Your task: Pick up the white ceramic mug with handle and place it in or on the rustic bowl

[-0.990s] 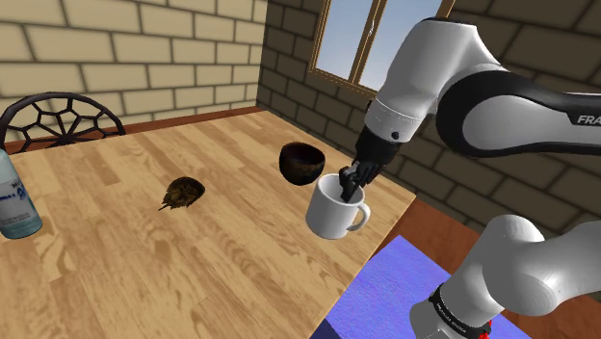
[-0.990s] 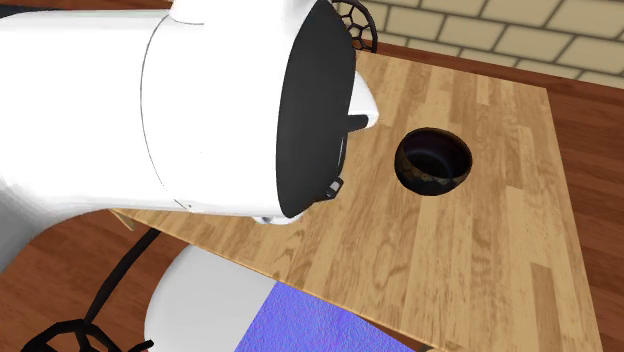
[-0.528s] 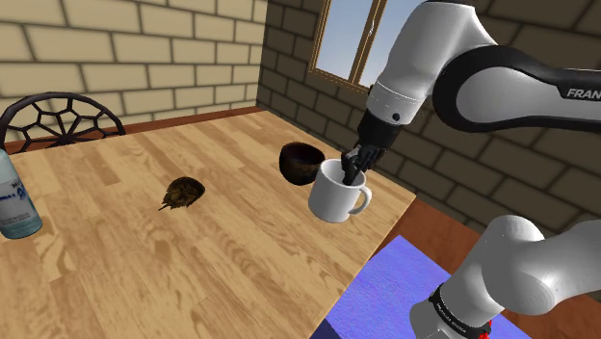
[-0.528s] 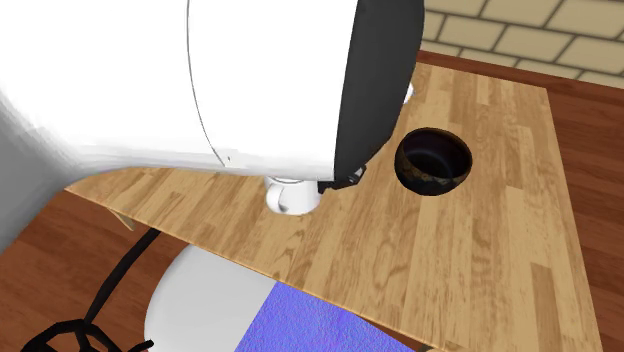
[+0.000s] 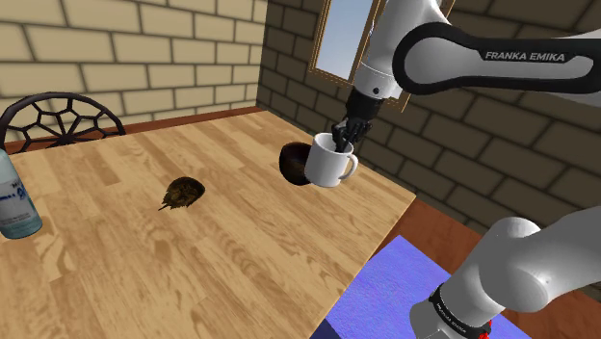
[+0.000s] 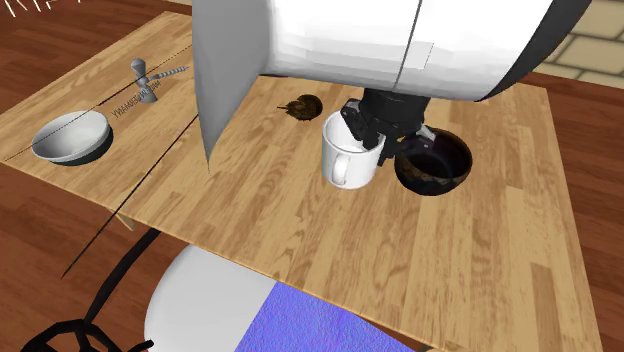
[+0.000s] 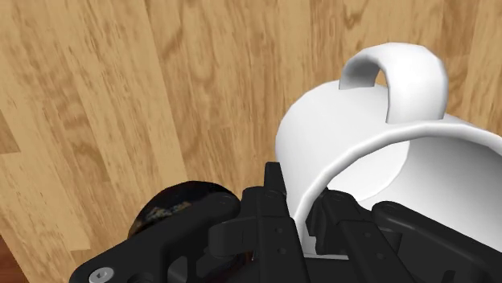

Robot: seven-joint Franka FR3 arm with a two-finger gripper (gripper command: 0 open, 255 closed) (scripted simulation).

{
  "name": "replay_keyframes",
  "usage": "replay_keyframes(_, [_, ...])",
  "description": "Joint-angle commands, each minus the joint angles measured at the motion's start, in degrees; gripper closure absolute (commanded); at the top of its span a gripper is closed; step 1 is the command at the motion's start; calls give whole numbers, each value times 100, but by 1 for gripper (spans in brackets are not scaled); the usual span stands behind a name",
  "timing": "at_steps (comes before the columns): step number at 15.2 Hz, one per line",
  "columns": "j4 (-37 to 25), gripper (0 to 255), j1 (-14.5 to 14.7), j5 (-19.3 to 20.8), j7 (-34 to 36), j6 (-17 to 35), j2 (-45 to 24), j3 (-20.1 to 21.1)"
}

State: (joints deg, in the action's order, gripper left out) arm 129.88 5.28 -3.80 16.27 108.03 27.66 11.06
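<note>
White mug (image 5: 326, 166) hangs clamped in the hand (image 5: 342, 144) beside the dark bowl (image 5: 291, 162).

Here's the light wooden plank table (image 5: 222, 274), grain running lengthwise. Near its far corner in the shoulder view sits a dark brown rounded bowl (image 5: 292, 162), upright, its hollow showing plainly in the second exterior view. Well apart from it, toward the middle, lies a small brown domed shell-like object with a thin tail (image 5: 181, 192). At the shoulder view's left edge stands a translucent bottle with a blue-printed label (image 5: 13, 200). Over at the second exterior view's left, a pale shallow bowl (image 6: 70, 137) rests by the table's edge, with a small grey metal tool (image 6: 148, 80) lying near it.
</note>
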Motion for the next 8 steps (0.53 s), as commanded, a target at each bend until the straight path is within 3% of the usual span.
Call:
replay_keyframes(1, [-192,255,-100,88,-181,83,-277,-126])
replay_keyframes(8, [-1274,255,-418,313,-797,101,-1391,-547])
